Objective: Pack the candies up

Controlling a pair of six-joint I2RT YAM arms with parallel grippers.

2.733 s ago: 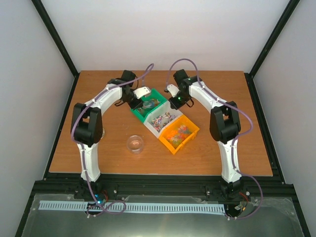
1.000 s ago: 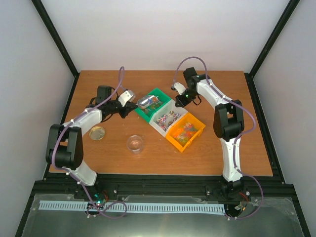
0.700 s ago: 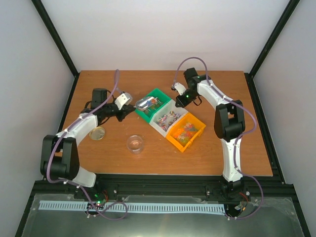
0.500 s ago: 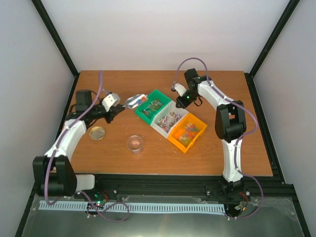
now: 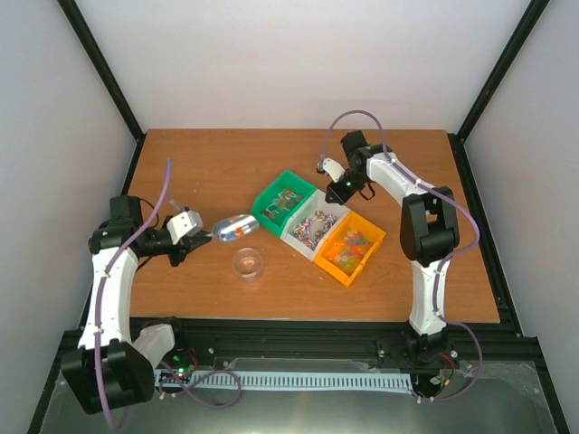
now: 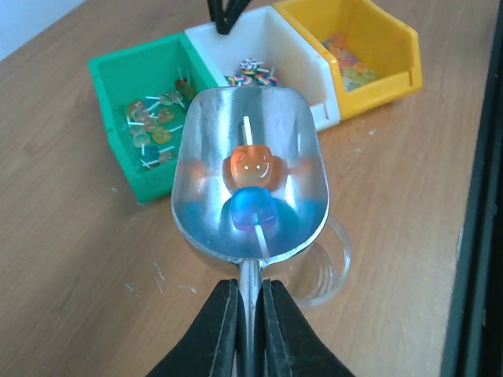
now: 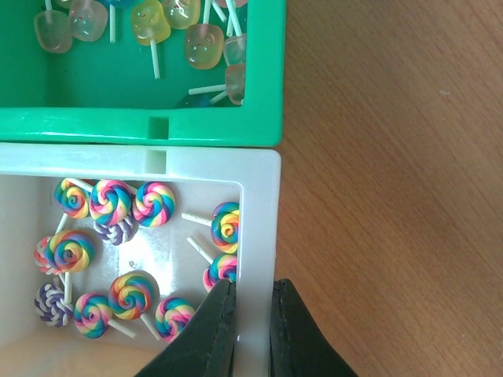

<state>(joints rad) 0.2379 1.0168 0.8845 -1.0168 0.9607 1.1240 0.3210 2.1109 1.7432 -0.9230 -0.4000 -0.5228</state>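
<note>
The candies [image 6: 250,169] are judged light, hard and smooth, each on a thin stick. They would slide easily on bare metal and could be chipped by pinching, so a scoop is better used than a direct hold. Two of them, one orange and one blue, are carried in the bowl of the scoop [image 6: 206,165], whose handle is clamped in the left pincer [image 6: 249,294]. The rest are kept in the green bin [image 6: 106,86], the white bin [image 7: 259,212] and the orange bin [image 6: 393,59]. The scoop is held just above and beside the jar [image 6: 334,271] on the tabletop [image 6: 78,259]. The right pincer [image 7: 251,297] is closed on the white bin's wall.

Compared with half a second earlier, the scoop has been brought from beside the green bin to the jar. The row of bins has been shifted slightly to the right.
</note>
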